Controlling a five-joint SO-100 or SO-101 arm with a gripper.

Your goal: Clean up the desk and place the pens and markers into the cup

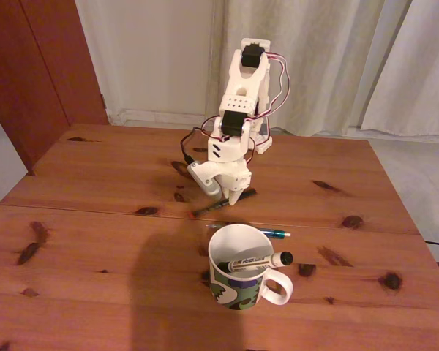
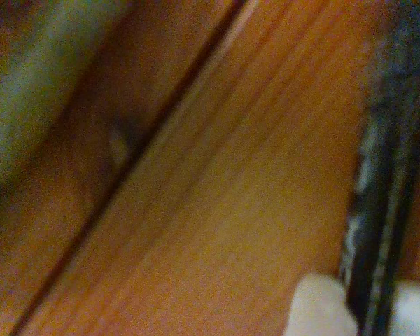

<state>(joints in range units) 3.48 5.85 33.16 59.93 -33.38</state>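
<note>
while the arm bends low over the worktop (image 1: 95,219), its fingers (image 1: 233,196) close on the thin black pen (image 1: 208,210) lying near the seam. the white marker (image 1: 260,260) leans inside the cup (image 1: 240,274); the teal pen (image 1: 274,233) lies just behind the cup.

Behind the table: pale curtains (image 1: 336,58) hang in folds across the right and centre. Plain white wall panel (image 1: 150,55) to their left. Reddish-brown wooden door or cabinet (image 1: 40,66) at far left. Light floor (image 1: 424,183) at right edge of fixed view.
</note>
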